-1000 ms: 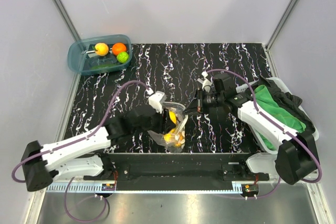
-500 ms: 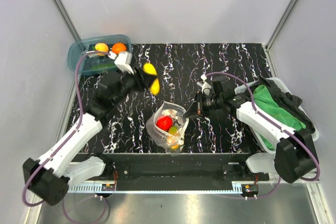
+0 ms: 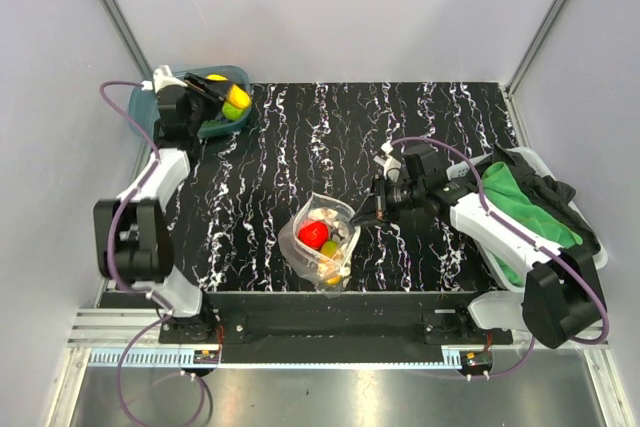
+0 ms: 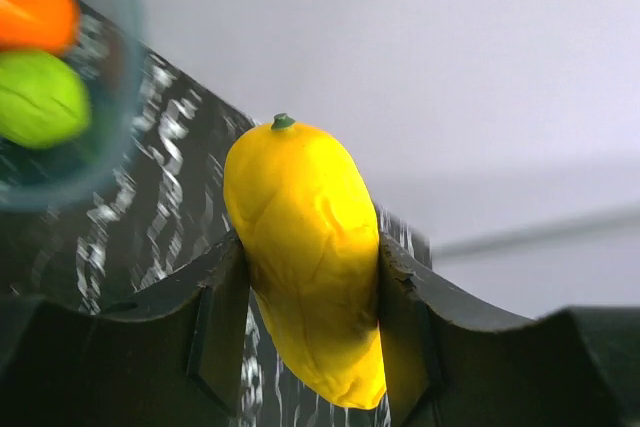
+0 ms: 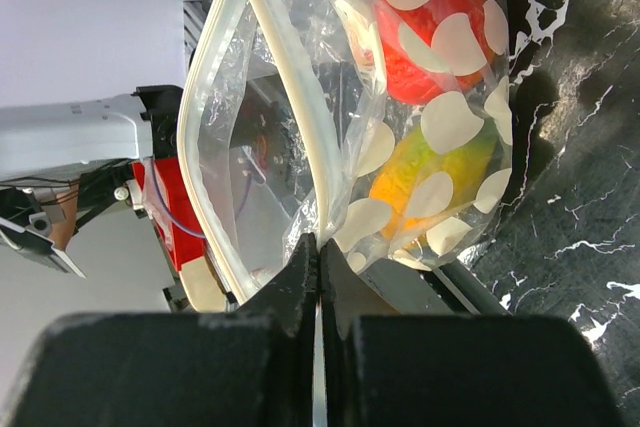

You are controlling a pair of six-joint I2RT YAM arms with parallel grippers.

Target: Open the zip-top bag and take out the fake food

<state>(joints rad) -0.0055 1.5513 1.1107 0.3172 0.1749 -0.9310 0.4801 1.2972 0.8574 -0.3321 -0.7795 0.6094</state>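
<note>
At the far left corner of the tabletop point(image 3: 430, 127), over the blue tub point(image 3: 220, 130), we now find the left hand point(image 4: 310, 327), its jaws clamped on either side of a yellow fake fruit point(image 4: 300, 237). A second ago that hand was down in the mouth of the zip-top bag point(image 3: 322, 242) near the front edge. Half a second ago it was in mid-swing with the yellow fruit. Now it hangs well away from the bag, the fruit not yet let go. In the left wrist view an orange piece point(image 4: 30, 2) and a lime-green piece point(image 4: 40, 97) already lie in the tub below.

The right hand point(image 5: 318, 257) does not move across the three views. Its jaws are pressed together on the bag's white zip rim, and that keeps the pouch propped up and its mouth gaping.

With the left arm gone from over the bag, we can see what remains inside. There is a red piece point(image 5: 430, 37) and, beneath it, an orange-and-green piece point(image 5: 430, 182), both behind the dotted plastic.

We judge that the opening step is done and the emptying is partway along. One more piece is out and about to join the others. The left hand has to release it and return for at least the two pieces that show. The right hand's pinch should hold until then, or the mouth may collapse.
</note>
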